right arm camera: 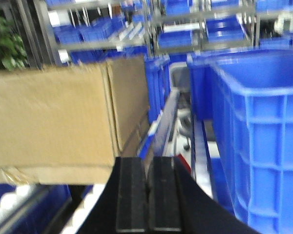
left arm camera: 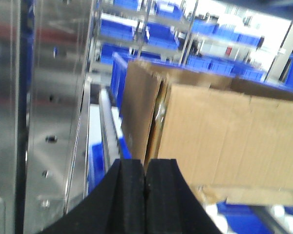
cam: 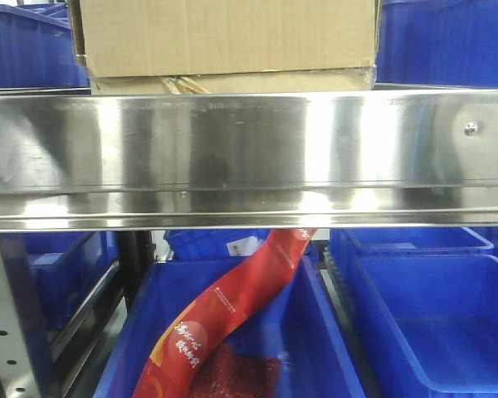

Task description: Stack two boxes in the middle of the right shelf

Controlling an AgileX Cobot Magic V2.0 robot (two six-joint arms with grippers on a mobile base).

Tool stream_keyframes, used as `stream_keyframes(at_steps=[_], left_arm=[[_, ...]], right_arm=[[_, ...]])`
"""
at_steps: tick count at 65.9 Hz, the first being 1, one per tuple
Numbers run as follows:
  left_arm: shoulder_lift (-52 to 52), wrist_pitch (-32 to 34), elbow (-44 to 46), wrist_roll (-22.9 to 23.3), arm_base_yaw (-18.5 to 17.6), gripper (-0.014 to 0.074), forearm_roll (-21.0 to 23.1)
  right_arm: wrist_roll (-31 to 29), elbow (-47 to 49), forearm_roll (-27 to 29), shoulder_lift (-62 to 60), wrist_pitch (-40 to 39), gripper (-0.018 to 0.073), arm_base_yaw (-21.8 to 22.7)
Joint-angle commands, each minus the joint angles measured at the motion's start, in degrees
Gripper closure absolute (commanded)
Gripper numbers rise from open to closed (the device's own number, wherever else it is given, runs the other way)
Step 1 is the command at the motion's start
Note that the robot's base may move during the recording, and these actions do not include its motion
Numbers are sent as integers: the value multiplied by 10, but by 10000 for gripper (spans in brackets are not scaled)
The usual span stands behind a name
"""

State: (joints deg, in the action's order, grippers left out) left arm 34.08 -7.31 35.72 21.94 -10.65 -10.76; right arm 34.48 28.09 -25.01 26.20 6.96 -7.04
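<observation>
the shelf (cam: 249, 157) is seen spanning the front view, its mirror-like lip above blue bins (cam: 432, 319). a cardboard box (cam: 224, 37) is set on the shelf. the left tool (left arm camera: 145, 185) and right tool (right arm camera: 149, 195) are both seen closed, nothing gripped, each beside the box.

We see blue bins (cam: 436, 319) below, side by side. Red pouch (cam: 224, 319) with pale lettering leans diagonally in middle bin, top end near upper edge, lower end at bin floor. More bins behind, some stacked on far racks (right arm camera: 136, 29). Large blue bin (right arm camera: 259, 141) close at right. We spot green plant (right arm camera: 5, 41) at far left.
</observation>
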Motion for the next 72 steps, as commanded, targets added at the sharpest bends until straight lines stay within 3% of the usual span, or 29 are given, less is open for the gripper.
stream_keyframes(at_steps=[1, 21, 31, 35, 44, 48, 64, 72], left_arm=[[-5, 18, -1, -4, 3, 707, 1], [-5, 25, -1, -4, 3, 707, 1], [-5, 26, -1, -4, 3, 707, 1], [-5, 26, -1, -4, 3, 707, 1], [-5, 26, -1, -4, 3, 707, 1], [-5, 26, -1, -4, 3, 707, 1], [-5, 26, -1, -4, 3, 707, 1], [-5, 26, -1, -4, 3, 707, 1]], right_arm=[[0, -1, -5, -10, -17, 721, 3], [0, -1, -4, -10, -19, 721, 3], [-2, -9, 139, -36, 22, 721, 5], [-52, -32, 148, -64, 7, 721, 16], [-258, -99, 208, -138, -4, 721, 59], [-316, -127, 224, -166, -15, 721, 76], [-331, -227, 233, -246, -49, 721, 107], [-331, -281, 233, -262, -122, 721, 109]])
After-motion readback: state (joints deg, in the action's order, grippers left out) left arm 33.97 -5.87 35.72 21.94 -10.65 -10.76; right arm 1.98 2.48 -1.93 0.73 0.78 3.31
